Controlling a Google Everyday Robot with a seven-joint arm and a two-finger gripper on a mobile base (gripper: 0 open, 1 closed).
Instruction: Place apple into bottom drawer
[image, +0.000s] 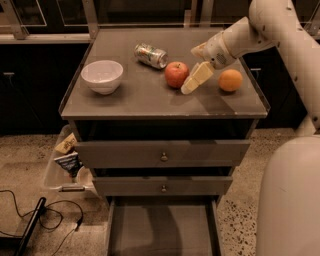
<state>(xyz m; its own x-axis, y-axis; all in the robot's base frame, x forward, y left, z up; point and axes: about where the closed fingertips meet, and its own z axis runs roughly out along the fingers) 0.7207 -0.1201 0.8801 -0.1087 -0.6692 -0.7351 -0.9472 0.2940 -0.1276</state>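
Note:
The red apple (176, 74) sits on the cabinet top, near the middle. My gripper (191, 70) is just to its right, low over the top, with its pale fingers (196, 78) spread open and pointing left at the apple. It holds nothing. The bottom drawer (160, 231) is pulled out at the foot of the cabinet, and its flat grey floor is bare.
An orange (230, 80) lies right of the gripper. A can (151, 55) lies behind the apple, and a white bowl (102, 76) stands at the left. The two upper drawers (163, 156) are shut. A bin of packets (67, 159) and cables are on the floor at the left.

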